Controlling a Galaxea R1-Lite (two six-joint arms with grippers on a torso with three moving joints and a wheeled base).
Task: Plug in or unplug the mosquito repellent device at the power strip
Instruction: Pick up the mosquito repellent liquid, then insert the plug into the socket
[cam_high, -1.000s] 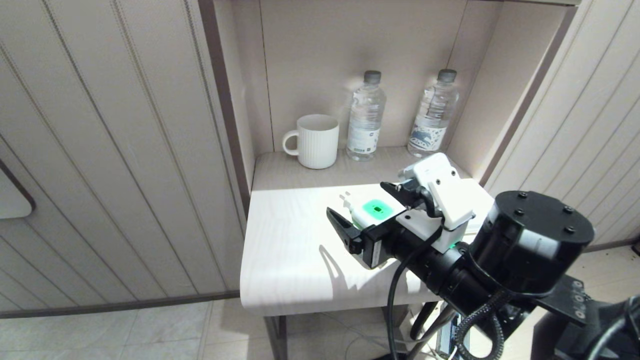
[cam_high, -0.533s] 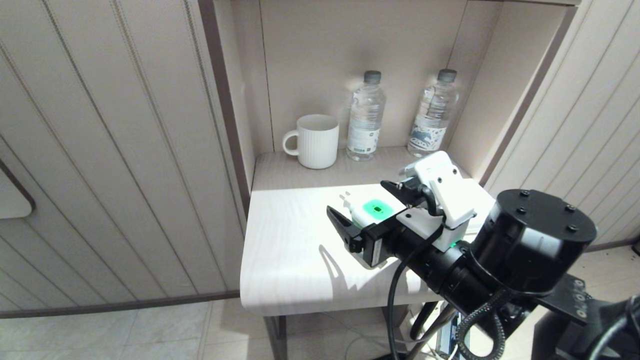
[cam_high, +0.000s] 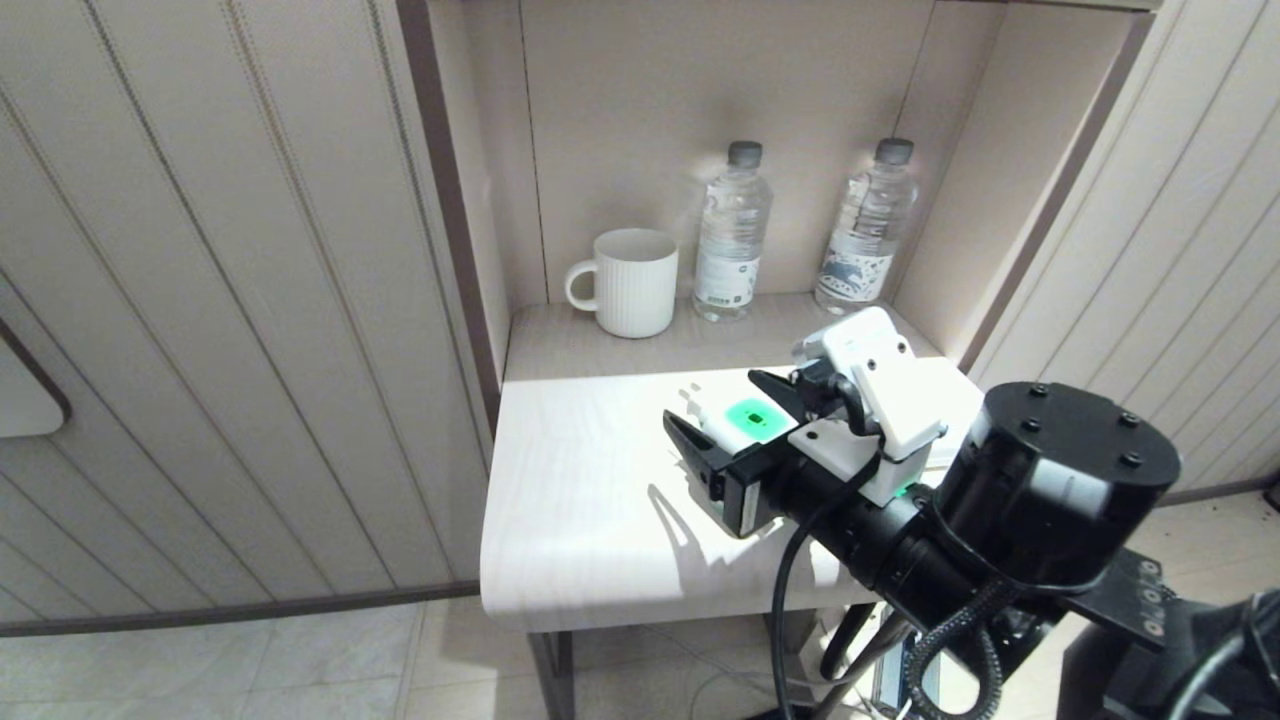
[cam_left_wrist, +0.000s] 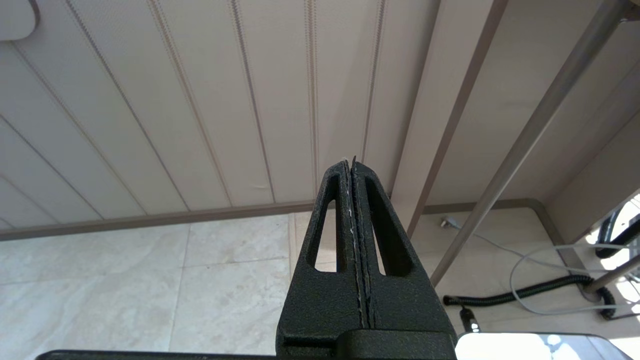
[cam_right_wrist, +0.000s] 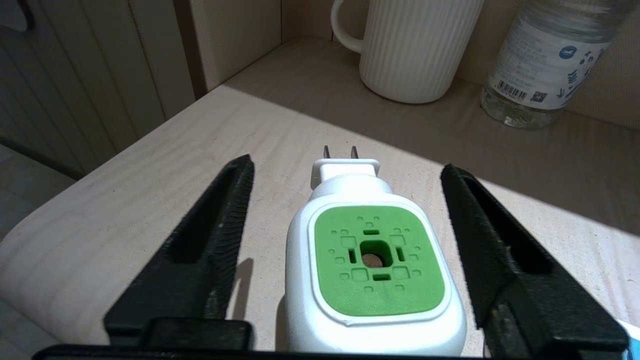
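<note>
Not a single legible word anywhere. The clear plastic water bottle with the white wrap label (cam_right_wrist: 543, 60) shows a barcode, a small QR square, a round blue badge with a white mark and lines of tiny print, none of it readable. Over in the head view, the second clear plastic water bottle with a blue patterned label (cam_high: 862, 232) gives only blurred shapes. The white plug-in device with the green square top patch (cam_right_wrist: 374, 265) carries a moulded pattern of little squares and slots around a centre hole, no lettering.

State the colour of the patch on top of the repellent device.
Green, on the white mosquito repellent device; the right wrist view shows it best.
</note>
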